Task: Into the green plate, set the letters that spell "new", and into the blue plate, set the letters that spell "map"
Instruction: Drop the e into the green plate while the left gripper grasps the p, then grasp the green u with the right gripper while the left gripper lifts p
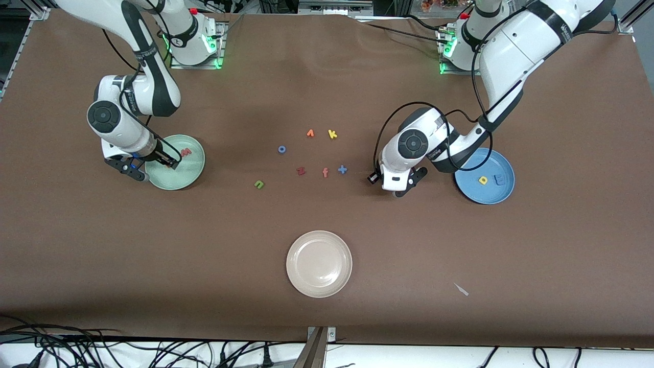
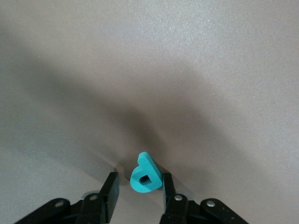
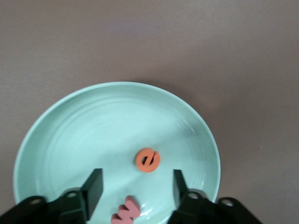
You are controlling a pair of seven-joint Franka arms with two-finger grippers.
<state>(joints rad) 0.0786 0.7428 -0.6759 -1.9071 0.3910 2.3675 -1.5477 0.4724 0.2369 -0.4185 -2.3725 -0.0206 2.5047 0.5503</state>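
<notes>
The green plate (image 1: 180,177) (image 3: 93,126) lies toward the right arm's end of the table. In it are the salmon-red w (image 1: 185,152) (image 3: 127,211) and the orange e (image 3: 148,160). My right gripper (image 1: 150,167) (image 3: 137,173) hovers open over them, holding nothing. The green n (image 1: 259,184) lies on the bare table. The blue plate (image 1: 472,190) holds the yellow a (image 1: 483,179) and the blue m (image 1: 499,179). My left gripper (image 1: 403,188) (image 2: 139,178) is down at the table beside the blue plate. The teal p (image 2: 145,173) stands tilted between its fingers, against one and apart from the other.
Loose letters lie mid-table: an orange piece (image 1: 310,133), yellow k (image 1: 332,134), blue o (image 1: 281,149), dark red z (image 1: 301,171), orange-pink f (image 1: 325,173) and blue plus sign (image 1: 342,169). A cream-white plate (image 1: 319,286) sits nearer the front camera, with a paper scrap (image 1: 461,289) beside it.
</notes>
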